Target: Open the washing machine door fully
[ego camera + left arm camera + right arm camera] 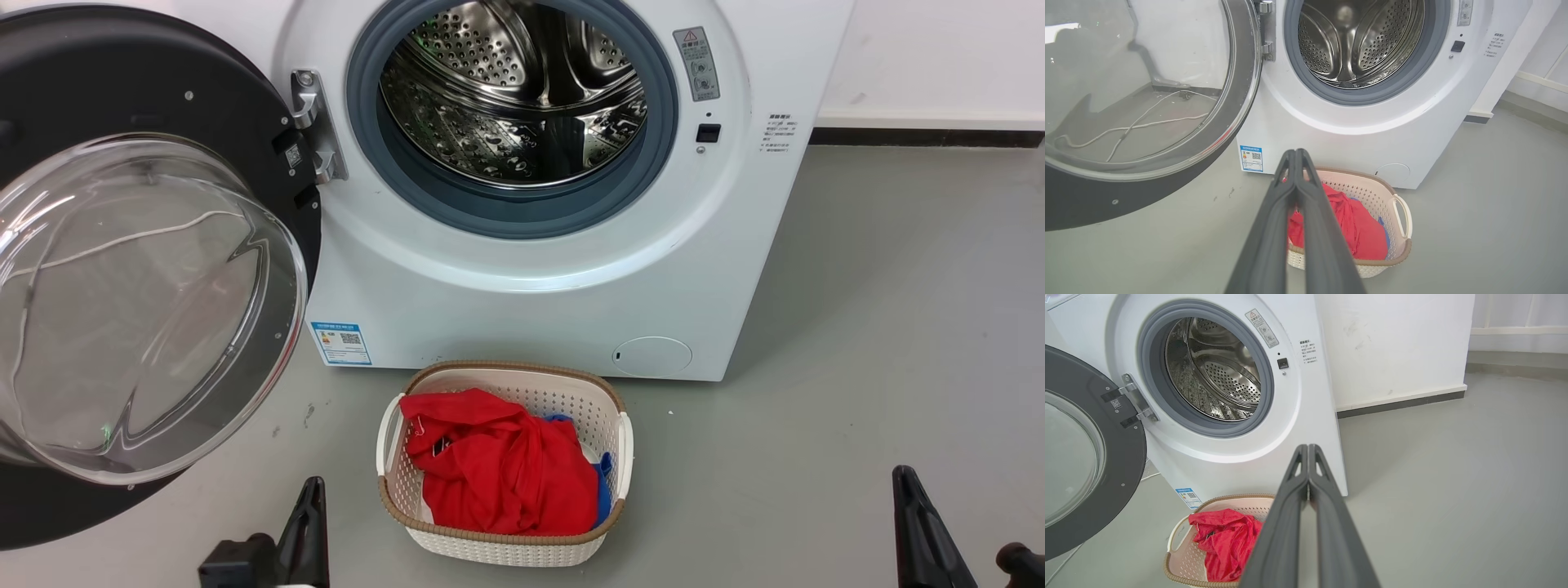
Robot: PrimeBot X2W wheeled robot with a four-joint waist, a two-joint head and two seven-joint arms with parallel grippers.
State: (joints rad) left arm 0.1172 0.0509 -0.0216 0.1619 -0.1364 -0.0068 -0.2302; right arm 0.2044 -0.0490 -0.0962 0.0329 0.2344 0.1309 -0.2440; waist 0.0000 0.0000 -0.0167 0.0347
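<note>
The washing machine door hangs wide on its hinge, inner side and bulging glass turned toward the head camera. In that view it lies at about ten o'clock from the left pincer, well apart from it. The right pincer sits far off at four o'clock from the door, so the left arm is clearly the nearer one. Both wrist views show the two long fingers pressed together, so the left pincer and the right pincer are closed on nothing. The hinge axis runs upright at the nine o'clock side of the drum, and the door's free edge is out past the head view's left border. I judge the door at or close to full swing; any last travel would call for a push on the black rim away from the washing machine. There is no surface here, just grey floor. A cream basket of red cloth stands on it between the pincers, near the machine's front. A white cable shows through the glass, and a white wall with dark skirting stands at the machine's right.
</note>
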